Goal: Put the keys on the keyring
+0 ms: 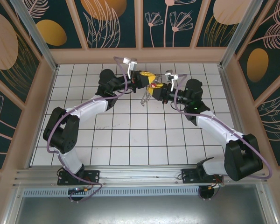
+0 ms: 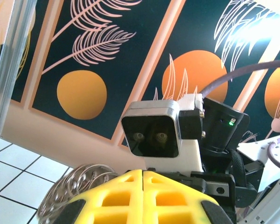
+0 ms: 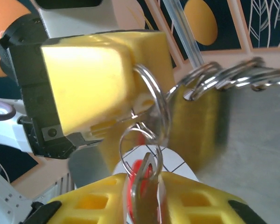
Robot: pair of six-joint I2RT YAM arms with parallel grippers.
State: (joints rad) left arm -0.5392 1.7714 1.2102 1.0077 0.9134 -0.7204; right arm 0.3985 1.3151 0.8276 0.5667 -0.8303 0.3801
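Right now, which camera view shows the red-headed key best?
The right wrist view: the key is close and large between the jaws of the right gripper. Top external gives a tiny blur; left wrist shows keyring loops instead.

I'm looking down on a table (image 1: 130, 140) topped with white square tiles and dark grout lines, evenly lit and boxed in by a pale wooden frame (image 1: 135, 55). Beyond its far and side edges stand dark teal wall panels (image 1: 196, 18) painted with orange discs and pale leaves. Aluminium posts (image 1: 32, 35) rise at the far corners.
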